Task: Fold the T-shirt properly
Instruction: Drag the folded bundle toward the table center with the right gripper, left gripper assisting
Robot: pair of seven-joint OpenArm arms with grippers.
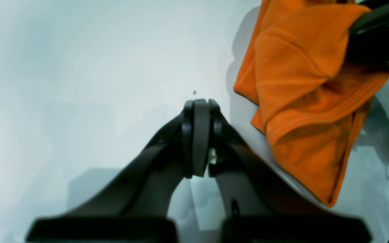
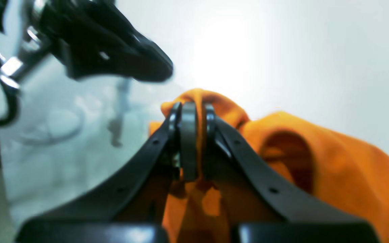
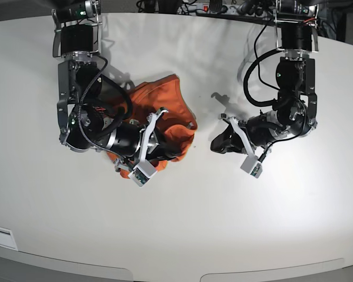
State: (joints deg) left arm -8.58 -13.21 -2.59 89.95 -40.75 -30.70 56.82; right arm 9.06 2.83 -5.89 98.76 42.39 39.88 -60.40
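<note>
A: Where is the plain orange T-shirt of thin soft fabric (image 3: 170,111) now?

B: It lies crumpled on the white table (image 3: 182,235), on the left side of the base view, partly under the right arm.

A: And the right gripper (image 2: 192,111)?

B: In the right wrist view its black fingers (image 2: 187,141) are clenched on a raised fold of the T-shirt (image 2: 333,168); orange cloth shows between them and hangs below.

A: The left gripper (image 1: 199,103)?

B: Its jaws are pressed together with nothing between them, over bare table, well apart from the cloth in the base view (image 3: 219,143).

A: Is the neckline visible?

B: The wrist views are blurred, so I cannot tell; I see only a stitched hem (image 1: 316,118).
</note>
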